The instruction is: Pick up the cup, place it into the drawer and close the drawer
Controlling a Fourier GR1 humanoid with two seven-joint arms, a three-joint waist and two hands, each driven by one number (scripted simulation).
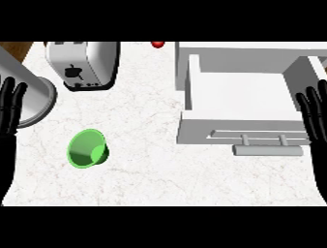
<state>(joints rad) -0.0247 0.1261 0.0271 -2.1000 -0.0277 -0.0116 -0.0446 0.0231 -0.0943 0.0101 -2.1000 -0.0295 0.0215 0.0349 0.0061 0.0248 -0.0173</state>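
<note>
A green cup [88, 149] lies tipped on the white counter at lower left, its mouth toward the lower left. The white drawer [189, 92] stands pulled open at the right, its inside bare, with a grey handle [266, 150] at its front. My left hand [0, 109] is open at the left edge, fingers up, apart from the cup. Over at the right edge my right hand [325, 116] is open too, fingers up, beside the drawer's right wall. Neither hand holds anything.
A silver toaster [82, 65] stands at the back left. A grey round object [31, 97] sits by the left hand. A small red object [157, 44] shows at the far edge. Wooden floor shows past the counter's corners.
</note>
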